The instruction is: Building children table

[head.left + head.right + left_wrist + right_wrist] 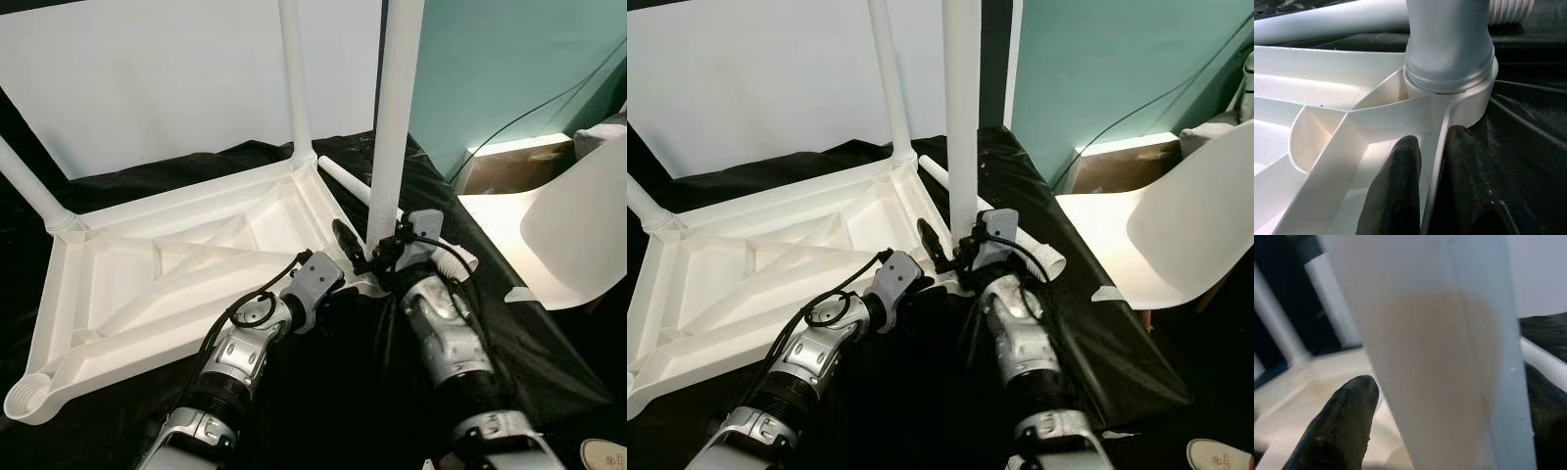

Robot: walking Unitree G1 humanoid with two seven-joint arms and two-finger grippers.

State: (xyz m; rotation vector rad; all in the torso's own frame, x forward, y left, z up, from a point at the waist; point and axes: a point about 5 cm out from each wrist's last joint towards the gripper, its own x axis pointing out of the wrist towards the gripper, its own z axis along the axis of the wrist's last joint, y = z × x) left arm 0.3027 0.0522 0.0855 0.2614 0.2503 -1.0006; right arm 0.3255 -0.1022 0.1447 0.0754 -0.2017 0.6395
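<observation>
White table leg (397, 117) stands in its socket (1469, 98), gripped by right hand (377, 257).

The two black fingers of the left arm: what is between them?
In the left wrist view, the left gripper has the thin rim wall of the upturned tabletop between its fingers, just below the corner socket holding a leg.

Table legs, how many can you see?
4: one at the far-left corner, one at the far corner, one the right gripper holds upright, one lying loose.
</observation>
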